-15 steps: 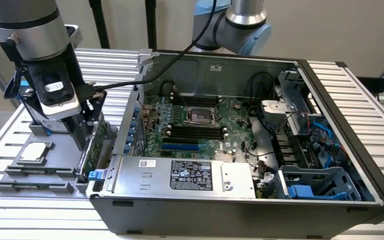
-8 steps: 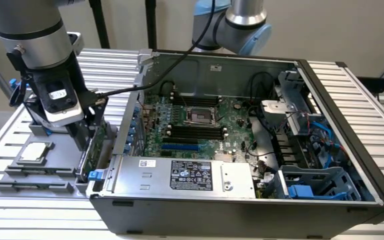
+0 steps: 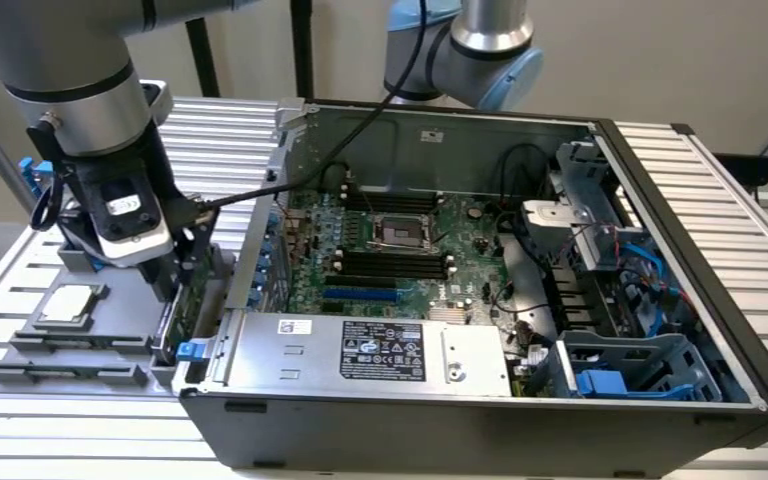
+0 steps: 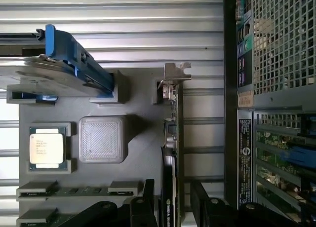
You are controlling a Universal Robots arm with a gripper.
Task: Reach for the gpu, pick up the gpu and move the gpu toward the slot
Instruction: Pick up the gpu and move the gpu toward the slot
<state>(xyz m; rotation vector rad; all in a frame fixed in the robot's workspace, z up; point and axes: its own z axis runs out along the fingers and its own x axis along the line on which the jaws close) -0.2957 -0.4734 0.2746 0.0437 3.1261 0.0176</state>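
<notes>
The gpu [image 4: 170, 153] stands on edge in a slot of the grey holder tray [image 4: 140, 163], its silver end bracket [image 4: 174, 74] at the far end of the card. My gripper [image 4: 173, 190] is open and low over the card, one dark finger [image 4: 148, 197] on each side with a small gap to the board. In the exterior view the gripper [image 3: 181, 285] hangs over the tray at the exterior view's left of the open computer case, with the gpu [image 3: 173, 325] showing as a thin green strip under it. The blue expansion slot [image 3: 357, 295] lies on the motherboard.
On the tray [image 3: 24, 372] also sit a square silver processor chip [image 4: 47, 149], memory sticks [image 4: 74, 190] and a silver hard drive with blue rails [image 4: 64, 64]. The case wall [image 3: 244, 300] rises close beside the tray. A second arm [image 3: 484, 45] stands behind the case.
</notes>
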